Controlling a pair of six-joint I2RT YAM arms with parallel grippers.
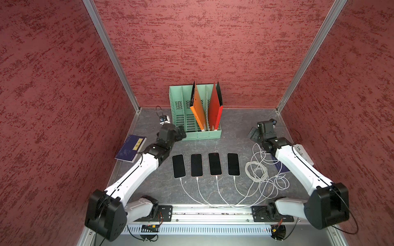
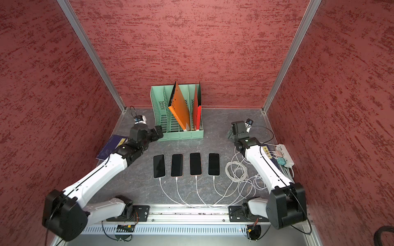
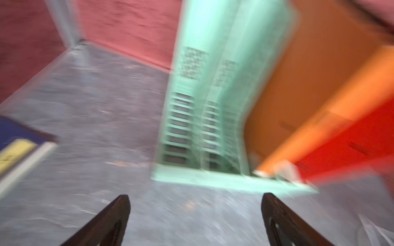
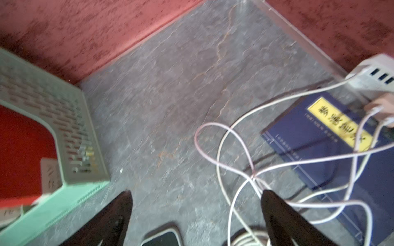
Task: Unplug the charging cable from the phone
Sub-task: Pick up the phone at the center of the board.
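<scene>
Several black phones lie screen-up in a row mid-table; the leftmost phone point(image 1: 178, 166) and the rightmost phone point(image 1: 233, 164) mark its ends. Each has a white charging cable plugged into its near end, such as the leftmost cable point(image 1: 180, 180). The cables run toward the front rail and on to a tangled bundle point(image 1: 259, 170) on the right. My left gripper point(image 1: 183, 130) point(image 3: 196, 197) hovers open behind the row, by the green file rack. The right gripper point(image 1: 252, 133) point(image 4: 197, 193) is open above the table behind the rightmost phone, whose top corner point(image 4: 162, 238) shows between the fingers.
A green file rack point(image 1: 197, 133) with an orange folder point(image 1: 198, 110) and a red folder point(image 1: 215, 110) stands at the back. A blue book point(image 1: 130, 149) lies at left. Another blue book point(image 4: 319, 138) and a white power strip point(image 2: 283, 153) sit at right. Red walls enclose the table.
</scene>
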